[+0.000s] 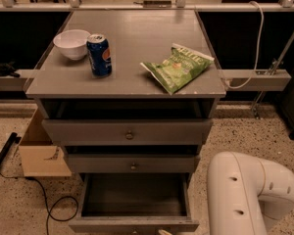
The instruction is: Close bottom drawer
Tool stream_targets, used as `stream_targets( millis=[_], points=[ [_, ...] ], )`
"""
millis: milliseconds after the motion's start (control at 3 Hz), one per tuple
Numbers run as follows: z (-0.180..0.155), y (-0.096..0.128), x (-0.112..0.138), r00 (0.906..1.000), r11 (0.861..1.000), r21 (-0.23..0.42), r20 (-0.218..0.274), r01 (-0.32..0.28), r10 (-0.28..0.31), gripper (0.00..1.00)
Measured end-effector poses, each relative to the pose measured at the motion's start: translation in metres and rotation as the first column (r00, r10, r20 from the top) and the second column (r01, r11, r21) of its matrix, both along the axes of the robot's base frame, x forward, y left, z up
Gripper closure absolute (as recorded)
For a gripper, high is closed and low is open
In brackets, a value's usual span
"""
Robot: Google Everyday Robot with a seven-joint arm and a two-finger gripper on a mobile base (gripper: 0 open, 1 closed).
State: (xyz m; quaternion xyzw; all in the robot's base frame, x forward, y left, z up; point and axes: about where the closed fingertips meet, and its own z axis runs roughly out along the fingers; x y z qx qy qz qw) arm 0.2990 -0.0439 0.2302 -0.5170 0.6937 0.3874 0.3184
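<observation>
1. At the foot of the grey cabinet, the bottom drawer (134,202) stands pulled far out. Its deep dark box is open to view and looks bare, and its flat front lies along the lower edge of the view. The top drawer (127,131) and middle drawer (132,164) are far less extended.
2. Only a pale sliver of the claw (164,232) shows at the bottom edge, just in front of the drawer's front and near its middle. I cannot tell whether it is released or clenched. The white arm (250,195) rises just to the right of the drawer.
3. The step in hand is probably getting contact on the front face. A push near the centre of that front should serve best, because an off-centre push could skew the box on its runners and jam it.
4. The push should run level and straight toward the cabinet. Nearly the whole travel seems left to do. The drawer can be taken as home once its front lines up under the middle drawer.
5. The arm's bulk sits near the drawer's right corner, so it needs to stay outside the drawer's path.
6. Ease off at the end. A slam could shake the surface (137,33), where a bowl (72,43), an upright can (99,55) and a green chip bag (177,66) rest.
</observation>
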Motion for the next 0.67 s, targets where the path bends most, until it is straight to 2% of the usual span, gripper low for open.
stream_targets(
  millis=[333, 667],
  points=[
    [0.01, 0.013, -0.001, 0.9983, 0.995, -0.097, 0.057, 0.019, -0.013, 0.0],
    [0.024, 0.023, 0.007, 0.993, 0.985, -0.162, 0.109, 0.062, -0.044, 0.0]
  ],
)
